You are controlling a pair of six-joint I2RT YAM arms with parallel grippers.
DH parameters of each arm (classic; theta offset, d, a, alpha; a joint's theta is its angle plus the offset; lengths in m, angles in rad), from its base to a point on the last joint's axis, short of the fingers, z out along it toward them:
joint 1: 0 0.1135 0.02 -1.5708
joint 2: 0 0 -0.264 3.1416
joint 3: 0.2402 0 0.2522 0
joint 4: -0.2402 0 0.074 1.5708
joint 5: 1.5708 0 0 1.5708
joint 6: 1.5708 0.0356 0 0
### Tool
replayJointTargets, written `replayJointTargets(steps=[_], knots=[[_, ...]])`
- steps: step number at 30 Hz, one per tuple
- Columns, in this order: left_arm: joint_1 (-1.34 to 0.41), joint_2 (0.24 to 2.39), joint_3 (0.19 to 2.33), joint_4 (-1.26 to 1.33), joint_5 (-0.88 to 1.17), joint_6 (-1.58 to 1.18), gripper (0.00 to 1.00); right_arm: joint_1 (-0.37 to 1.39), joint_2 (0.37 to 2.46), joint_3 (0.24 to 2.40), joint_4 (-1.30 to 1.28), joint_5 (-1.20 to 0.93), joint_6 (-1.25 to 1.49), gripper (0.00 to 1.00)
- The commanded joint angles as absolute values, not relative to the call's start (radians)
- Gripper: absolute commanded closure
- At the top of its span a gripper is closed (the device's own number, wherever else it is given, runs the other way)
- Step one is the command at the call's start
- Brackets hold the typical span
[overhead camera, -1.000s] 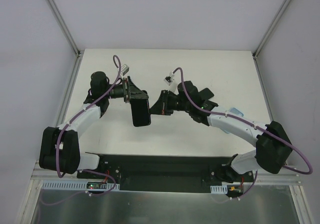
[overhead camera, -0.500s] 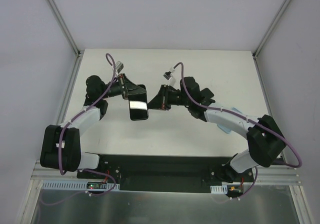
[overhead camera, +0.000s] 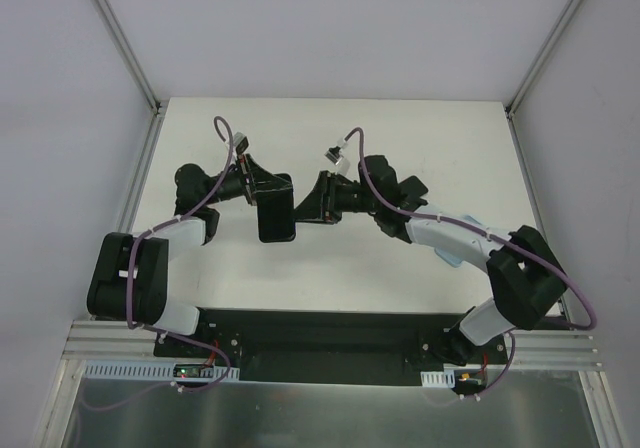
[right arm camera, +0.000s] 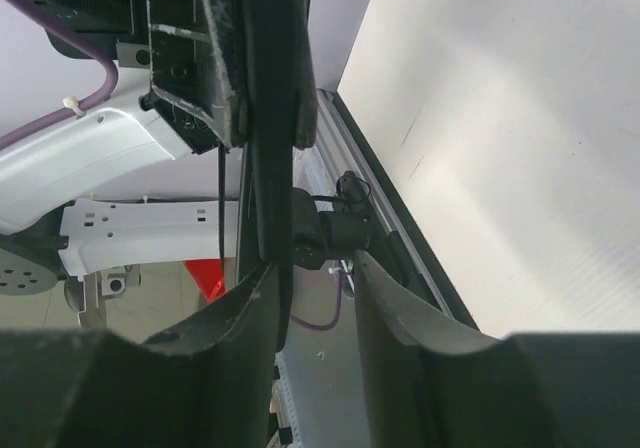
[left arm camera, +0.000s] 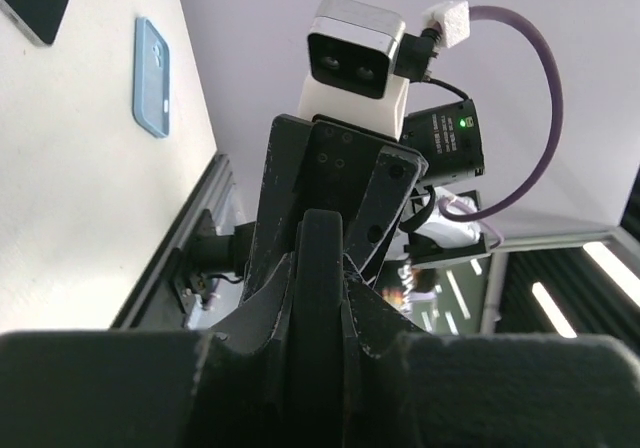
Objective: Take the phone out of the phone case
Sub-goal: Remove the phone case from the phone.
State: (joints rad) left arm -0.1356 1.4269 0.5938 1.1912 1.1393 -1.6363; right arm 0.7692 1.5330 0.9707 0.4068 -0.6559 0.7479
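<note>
Left tool [overhead camera: 270, 194] clamps one phone [overhead camera: 277, 222], one case [left arm camera: 152, 76] lying apart

In the top view we find the phone [overhead camera: 277, 218] at centre, left gripper [overhead camera: 262, 188] behind-left, right gripper [overhead camera: 306, 204] right, phone case [left arm camera: 152, 76] on the table [overhead camera: 400, 138].

Black rectangular phone [overhead camera: 276, 218] held clear above the white desk [overhead camera: 400, 138], far end clamped in the left pincer [overhead camera: 264, 194], length pointing towards the near edge, light-blue rounded phone case [left arm camera: 152, 76] lying flat on the desk, well apart.
</note>
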Motion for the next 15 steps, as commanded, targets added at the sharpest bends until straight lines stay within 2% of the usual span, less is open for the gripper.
replayJointTargets(steps=[1,8,15], knots=[[-0.163,1.457,0.578,1.54,1.078,-1.825,1.0,0.801,1.566,0.997,0.483,-0.629,0.744,0.61],[-0.163,1.399,0.56,1.462,1.051,-1.752,1.0,0.83,1.601,0.996,0.577,-0.65,0.794,0.61],[-0.163,1.35,0.534,1.405,1.031,-1.692,1.0,0.851,1.677,0.985,0.866,-0.687,0.98,0.59]])
